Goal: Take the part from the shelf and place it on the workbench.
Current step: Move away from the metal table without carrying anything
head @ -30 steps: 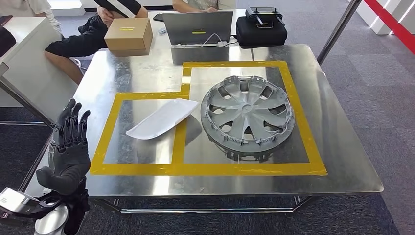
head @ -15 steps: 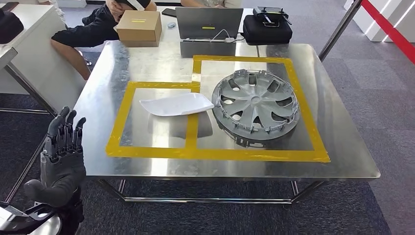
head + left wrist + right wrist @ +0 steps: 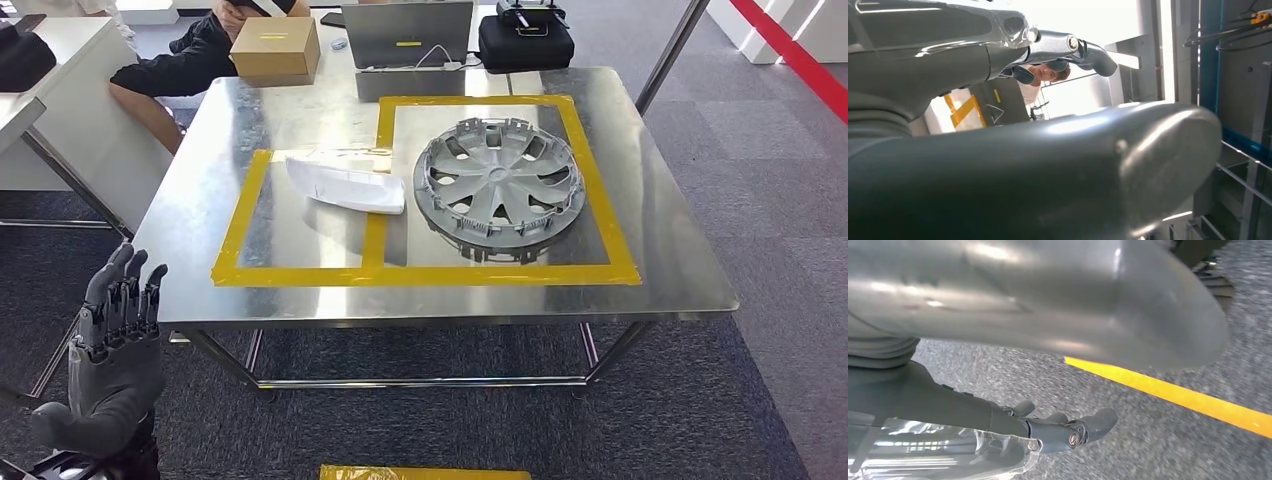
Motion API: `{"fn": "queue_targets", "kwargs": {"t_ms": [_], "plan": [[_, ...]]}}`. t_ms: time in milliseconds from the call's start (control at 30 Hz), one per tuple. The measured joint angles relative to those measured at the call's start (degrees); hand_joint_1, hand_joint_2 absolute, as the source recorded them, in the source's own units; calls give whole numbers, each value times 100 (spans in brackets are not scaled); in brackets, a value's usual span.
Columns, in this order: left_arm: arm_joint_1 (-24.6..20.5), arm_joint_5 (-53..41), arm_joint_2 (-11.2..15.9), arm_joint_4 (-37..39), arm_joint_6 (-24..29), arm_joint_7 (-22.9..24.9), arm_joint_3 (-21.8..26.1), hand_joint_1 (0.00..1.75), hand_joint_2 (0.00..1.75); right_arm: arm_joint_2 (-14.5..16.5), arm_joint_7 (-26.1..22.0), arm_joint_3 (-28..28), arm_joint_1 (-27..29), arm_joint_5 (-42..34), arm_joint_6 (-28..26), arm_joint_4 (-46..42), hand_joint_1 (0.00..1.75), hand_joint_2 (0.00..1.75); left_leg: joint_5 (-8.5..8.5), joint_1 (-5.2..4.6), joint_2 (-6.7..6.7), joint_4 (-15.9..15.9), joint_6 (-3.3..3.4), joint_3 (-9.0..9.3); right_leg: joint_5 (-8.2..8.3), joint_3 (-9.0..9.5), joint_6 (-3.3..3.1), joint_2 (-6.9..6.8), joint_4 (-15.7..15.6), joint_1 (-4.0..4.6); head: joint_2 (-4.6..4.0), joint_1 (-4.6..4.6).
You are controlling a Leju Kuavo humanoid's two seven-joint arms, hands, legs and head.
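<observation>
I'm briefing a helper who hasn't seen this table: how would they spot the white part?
On the shiny steel workbench, find the yellow tape outline. The white, flat, elongated plastic part lies in its smaller left box, one end across the tape divider. Beside it sits a round grey hubcap.

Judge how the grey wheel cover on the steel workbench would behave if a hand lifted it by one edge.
The wheel cover looks like thin moulded plastic with open spokes, so it is probably light for its size and may flex. Its rim clips look breakable. On the polished workbench it would likely slide rather than tip, since it lies flat.
</observation>
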Motion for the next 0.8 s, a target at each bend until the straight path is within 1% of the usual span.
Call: {"fn": "queue_targets", "kwargs": {"t_ms": [33,67,100,133,167,200,233,267,300,333,367,400,433,467,500,533,567,600,633,667,700,733,767,800], "plan": [[26,-13,4,-18,2,0,-1,0,0,7,-1,0,0,-4,2,0,0,0,55,1,0,124,-1,47,60,-87,9,-3,19,0,0,-2],[47,-22,9,-37,4,0,-1,0,0,16,-1,0,0,-7,3,0,0,0,208,2,0,37,4,197,114,-171,22,-4,41,-1,0,-2],[61,-27,12,-59,7,0,-1,0,0,26,-1,0,-1,-8,5,1,0,0,372,4,0,-259,13,452,163,-246,39,-4,64,-2,0,-3],[67,-29,15,-84,9,0,-1,0,0,34,-2,1,-2,-9,6,1,0,0,461,2,-1,-694,25,784,206,-309,62,-3,89,4,0,-5],[70,-31,16,-111,10,0,-2,0,0,40,-3,1,-3,-10,6,1,0,0,471,-3,-7,-1149,46,1101,248,-359,90,-1,112,12,0,-3],[72,-32,17,-134,12,0,-2,0,0,43,-5,1,-5,-10,6,1,0,0,426,-12,-12,-1496,70,1324,292,-393,122,0,130,21,0,-2],[77,-33,18,-150,14,0,-2,0,0,44,-8,1,-6,-11,6,0,0,0,372,-26,-18,-1693,100,1433,337,-419,158,0,138,25,0,-2],[86,-35,18,-161,14,0,-1,0,0,45,-10,0,-6,-11,6,0,0,0,363,-39,-21,-1753,145,1430,387,-438,197,-1,136,22,0,1],[96,-37,18,-166,15,0,-1,0,0,46,-12,0,-3,-12,6,1,0,0,400,-38,-10,-1749,203,1371,416,-463,233,0,139,11,0,0],[106,-40,18,-169,15,0,-1,0,0,49,-12,0,1,-13,8,1,0,0,454,-37,1,-1746,267,1303,356,-504,263,3,182,1,0,-1],[116,-44,19,-172,14,0,-1,0,0,54,-12,0,6,-14,11,2,0,0,521,-32,14,-1752,329,1226,183,-564,290,8,316,-4,0,9],[124,-47,20,-174,10,0,-1,0,0,58,-13,0,8,-16,14,3,0,0,594,-27,28,-1756,377,1140,-88,-645,308,14,559,-9,0,20],[134,-52,21,-175,4,0,0,0,0,63,-15,0,9,-19,16,3,0,0,664,-37,32,-1754,402,1054,-409,-734,325,17,907,-7,0,31],[145,-61,22,-176,-8,0,1,0,0,67,-16,0,9,-22,17,4,0,0,737,-47,38,-1749,416,965,-665,-811,337,19,1299,-7,0,41],[158,-70,22,-175,-28,0,2,0,0,73,-18,0,8,-28,17,4,0,0,809,-59,44,-1740,422,881,-786,-844,339,20,1629,-7,0,43],[173,-80,22,-175,-48,0,2,0,0,80,-19,0,8,-37,17,4,0,0,881,-72,48,-1727,423,795,-761,-802,332,20,1815,-6,0,43],[191,-91,22,-174,-71,0,2,0,0,89,-20,0,8,-46,17,4,0,0,946,-82,51,-1710,420,711,-621,-666,314,21,1797,-4,0,43],[209,-102,22,-173,-92,0,2,0,0,97,-25,0,8,-57,16,4,0,0,1005,-91,52,-1690,413,635,-447,-429,287,22,1560,0,0,42],[227,-113,22,-172,-106,0,2,0,0,102,-31,0,7,-67,15,4,0,0,1059,-98,52,-1668,403,563,-331,-101,257,24,1144,7,0,41],[245,-123,22,-172,-119,0,2,0,0,105,-37,0,4,-73,14,3,0,0,1104,-110,50,-1640,386,504,-310,239,229,26,646,18,0,41],[260,-130,22,-171,-126,0,2,0,0,108,-43,0,0,-77,11,3,0,0,1151,-119,53,-1619,361,460,-350,493,202,29,237,32,0,35],[271,-133,22,-170,-131,0,1,0,0,111,-46,0,-3,-79,10,2,0,0,1199,-120,57,-1604,330,428,-409,640,175,30,-33,51,0,33],[283,-134,22,-170,-133,0,1,0,0,114,-49,0,-1,-79,8,2,0,0,1247,-117,61,-1598,294,406,-435,672,143,31,-147,70,0,29],[299,-134,22,-169,-133,0,0,0,0,122,-50,0,4,-79,7,4,0,0,1288,-108,61,-1598,257,386,-405,623,102,26,-148,71,0,29]]}}
